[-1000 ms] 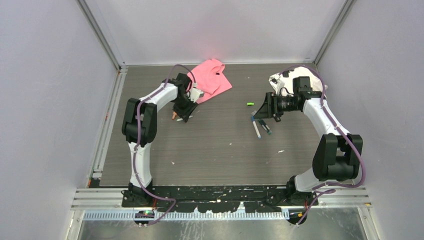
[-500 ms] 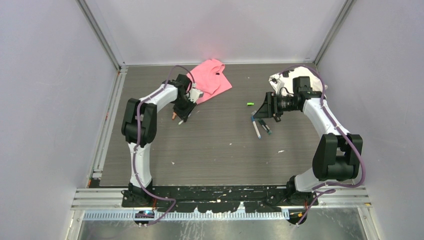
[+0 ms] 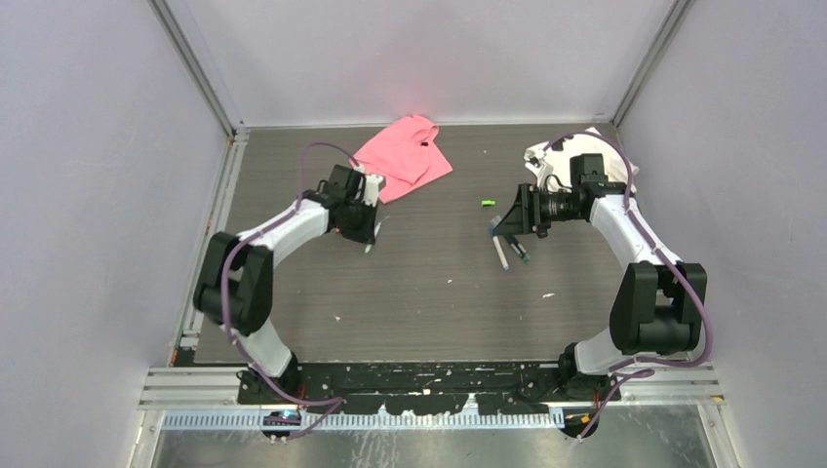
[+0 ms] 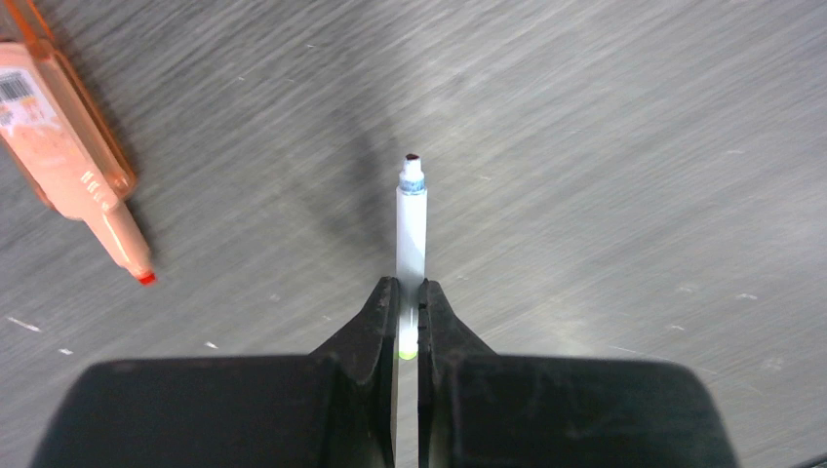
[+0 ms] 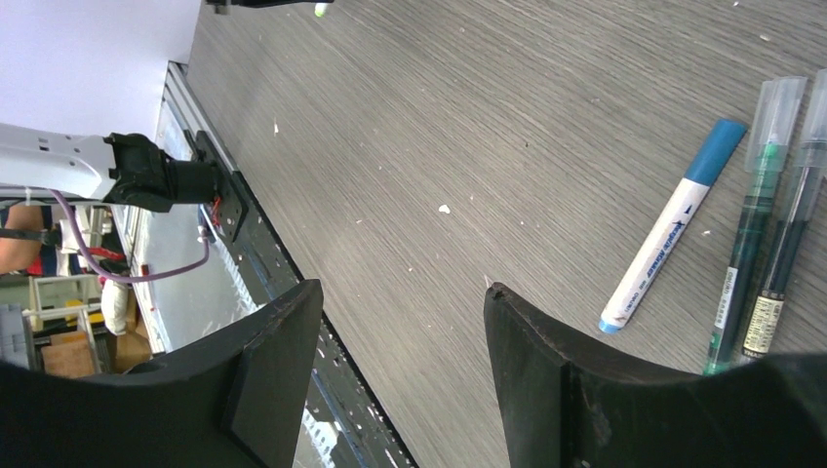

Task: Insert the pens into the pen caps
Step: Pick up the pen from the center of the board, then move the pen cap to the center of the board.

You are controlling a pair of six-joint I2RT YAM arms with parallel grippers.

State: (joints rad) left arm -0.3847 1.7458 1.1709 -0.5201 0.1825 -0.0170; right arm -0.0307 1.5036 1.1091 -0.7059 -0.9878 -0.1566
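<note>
My left gripper (image 4: pixel 410 285) is shut on a white-bodied pen (image 4: pixel 411 224) with a greenish rear end; its uncapped dark nib points away, above the table. An orange marker (image 4: pixel 73 146) lies uncapped to its left. In the top view the left gripper (image 3: pixel 367 234) is just below the pink cloth. A bright green cap (image 3: pixel 486 203) lies mid-table. My right gripper (image 5: pixel 400 288) is open and empty, hovering beside a white marker with a blue cap (image 5: pixel 663 234) and two dark green pens with clear caps (image 5: pixel 751 244). These pens (image 3: pixel 507 252) lie just below the right gripper (image 3: pixel 505 229).
A pink cloth (image 3: pixel 405 156) lies at the back centre, a white cloth (image 3: pixel 544 154) at the back right behind the right wrist. White specks of debris are scattered over the grey table (image 3: pixel 429 302). Walls close in on left, back and right.
</note>
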